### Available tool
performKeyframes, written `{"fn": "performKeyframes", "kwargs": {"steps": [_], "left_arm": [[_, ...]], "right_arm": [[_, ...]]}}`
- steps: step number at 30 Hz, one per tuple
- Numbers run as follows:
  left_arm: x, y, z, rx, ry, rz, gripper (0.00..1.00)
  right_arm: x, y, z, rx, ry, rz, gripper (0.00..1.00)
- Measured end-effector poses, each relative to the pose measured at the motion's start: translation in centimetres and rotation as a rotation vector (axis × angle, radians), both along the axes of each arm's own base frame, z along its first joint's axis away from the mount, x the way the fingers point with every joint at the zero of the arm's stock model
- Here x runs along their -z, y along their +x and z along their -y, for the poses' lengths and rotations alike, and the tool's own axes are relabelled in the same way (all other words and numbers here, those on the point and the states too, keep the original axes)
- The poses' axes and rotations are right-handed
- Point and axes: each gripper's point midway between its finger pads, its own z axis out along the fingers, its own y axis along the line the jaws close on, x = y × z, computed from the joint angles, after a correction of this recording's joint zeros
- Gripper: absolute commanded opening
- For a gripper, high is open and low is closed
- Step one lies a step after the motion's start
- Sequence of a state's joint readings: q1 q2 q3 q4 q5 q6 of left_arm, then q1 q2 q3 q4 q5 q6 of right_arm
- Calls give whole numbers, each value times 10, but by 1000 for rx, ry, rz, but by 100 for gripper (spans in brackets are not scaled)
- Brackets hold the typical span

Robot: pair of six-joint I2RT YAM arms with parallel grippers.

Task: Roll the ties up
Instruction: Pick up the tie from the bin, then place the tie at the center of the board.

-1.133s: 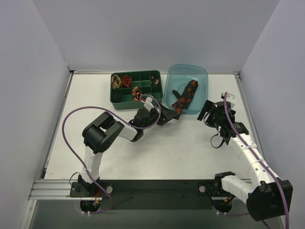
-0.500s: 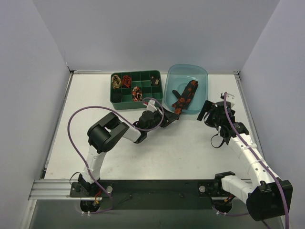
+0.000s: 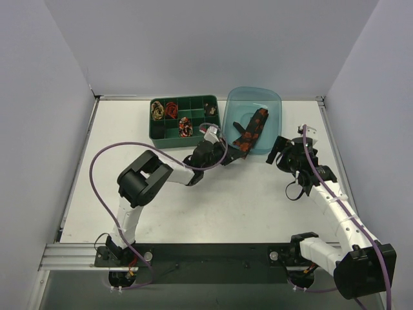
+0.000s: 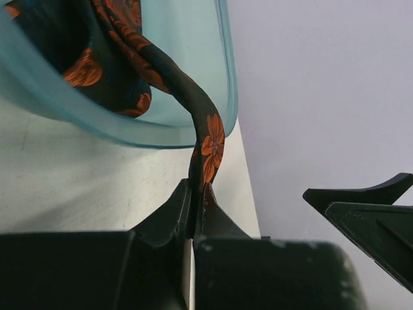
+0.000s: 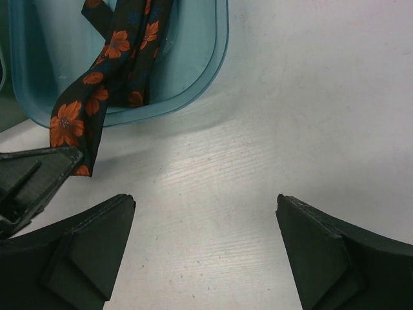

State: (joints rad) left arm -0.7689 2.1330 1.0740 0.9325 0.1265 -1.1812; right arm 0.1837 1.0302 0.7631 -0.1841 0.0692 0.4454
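**Table** (image 3: 245,200): two containers along the far edge.

**Green divided tray** (image 3: 195,107), far edge, left of middle. It holds finished coils: a gold-black coil (image 3: 157,110) and a red coil (image 3: 171,108) in the far-left compartments, and a black-orange coil (image 3: 185,126) nearer the middle. A dark coil in the far-right compartment is a fourth.

**Blue tub** (image 3: 274,110), far edge, right of middle. It holds the one unrolled tie (image 3: 251,131), black with orange flowers. The tie's tail hangs over the near-left rim.

**Left pincer** (image 3: 227,155): clamped on that tail, just outside the tub.

**Right pincer** (image 3: 282,152): jaws wide apart and holding nothing, near the tub's right corner.

**Progress:** by appearance, four coils are done. This tie is gripped but not yet laid out or rolled.

**Views:**
- The overhead view alone shows the tray and both arms.
- The left wrist view alone shows the clamp plainly: the jaws of the left pincer (image 4: 195,197) are pressed together on the tie (image 4: 210,139) below the tub rim (image 4: 229,64).
- The right wrist view shows bare table between the spread jaws of the right pincer (image 5: 205,199), and the tie (image 5: 110,51) spilling over the tub wall (image 5: 219,39).
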Motion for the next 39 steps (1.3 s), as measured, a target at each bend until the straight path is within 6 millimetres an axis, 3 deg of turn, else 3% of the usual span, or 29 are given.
{"fn": "performKeyframes", "kwargs": {"steps": [2,4,6,8,10,11,13,16,20,25,27,33,39], "left_arm": [[-14,4,6,34,38,18,0],[-43,12,16,75,67,67,0],[-86,20,25,109,91,138,0],[-141,19,24,137,101,233,0],[-195,7,13,159,104,329,0],[-207,0,8,175,118,355,0],[-257,-24,-15,194,115,447,0],[-301,-59,-47,226,145,536,0],[-325,-97,-94,243,221,581,0],[-343,-137,-155,227,303,597,0],[-351,-155,-172,230,327,609,0],[-391,-202,-202,250,323,699,0],[-426,-237,-216,290,282,805,0]], "right_arm": [[0,0,0,-1,0,0,99],[0,0,-1,-5,4,-1,99],[0,0,-2,-9,8,-1,99],[0,0,-4,-16,13,-3,99],[0,-1,-6,-27,21,-4,100],[0,-1,-7,-30,24,-3,100],[-1,0,-10,-44,35,1,100],[-5,1,-17,-73,67,16,100],[-15,2,-33,-115,152,29,100],[-44,8,-62,-168,321,47,100],[-54,13,-72,-191,374,47,95],[-58,20,-100,-245,480,-10,93],[-60,20,-135,-309,541,-83,96]]}}
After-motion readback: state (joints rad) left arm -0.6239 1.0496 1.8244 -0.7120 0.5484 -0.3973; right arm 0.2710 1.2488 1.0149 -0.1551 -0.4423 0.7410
